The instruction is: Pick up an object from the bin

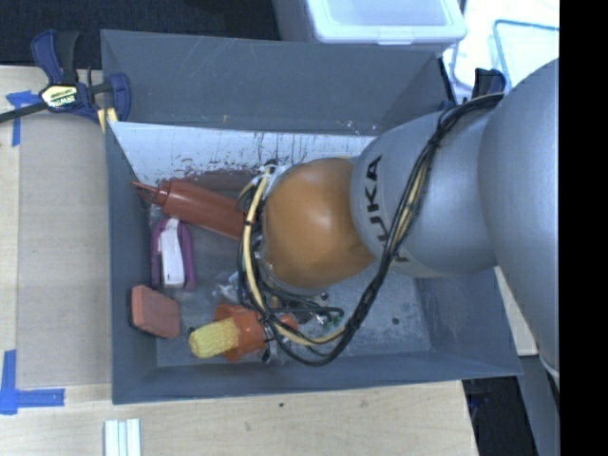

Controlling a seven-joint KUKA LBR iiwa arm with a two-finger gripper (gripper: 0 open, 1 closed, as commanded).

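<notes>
In the camera view the grey arm point(446, 207) comes in from the right and bends down into the bin point(285, 84). Its wrist is capped by a round orange cover point(309, 221), with yellow and black cables point(356, 302) looping around and beneath it. The claw point(275, 316) sits low under that cover, near the front wall of the bin. It is mostly hidden by the cover and the cables, so I cannot tell whether it is spread or pressed together, or whether it has anything in it.

The thing nearest to the claw is a yellow corn cob point(214, 338). It lies just to the claw's left on the bin floor, close to the front wall. The orange piece point(242, 324) at the cob is one of the claw's fingers.

Further left of the claw, past the cob, a reddish-brown block point(155, 310) lies flat near the left wall. Up and to the left of the claw lies a purple and white thing point(172, 253), standing lengthwise. Beyond it, a red-brown bottle point(195, 204) lies tilted, its thin nozzle pointing toward the left wall and its wide end running under the orange cover.
</notes>
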